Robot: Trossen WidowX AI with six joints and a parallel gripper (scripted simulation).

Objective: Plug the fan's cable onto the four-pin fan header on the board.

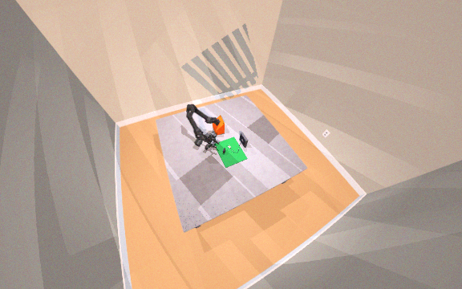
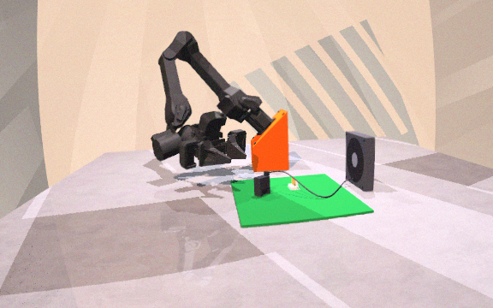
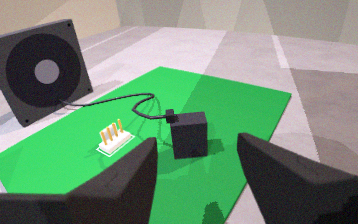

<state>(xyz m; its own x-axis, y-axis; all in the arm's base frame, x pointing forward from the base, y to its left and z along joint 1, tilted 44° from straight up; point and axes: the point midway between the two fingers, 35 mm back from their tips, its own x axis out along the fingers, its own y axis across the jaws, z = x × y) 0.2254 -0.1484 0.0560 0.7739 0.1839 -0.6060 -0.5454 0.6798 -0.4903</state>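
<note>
The black plug stands upright on the green board, its cable leaving near its top. The white four-pin header has bare gold pins and is left of the plug in the wrist view, clearly apart from it. My gripper is open and empty. It is back from the plug and above the table, with the plug seen beyond the gap between the fingertips. The plug's underside is hidden.
The dark fan stands upright beside the board, joined to the plug by the cable. An orange block with a sloped face stands behind the board, near the arm.
</note>
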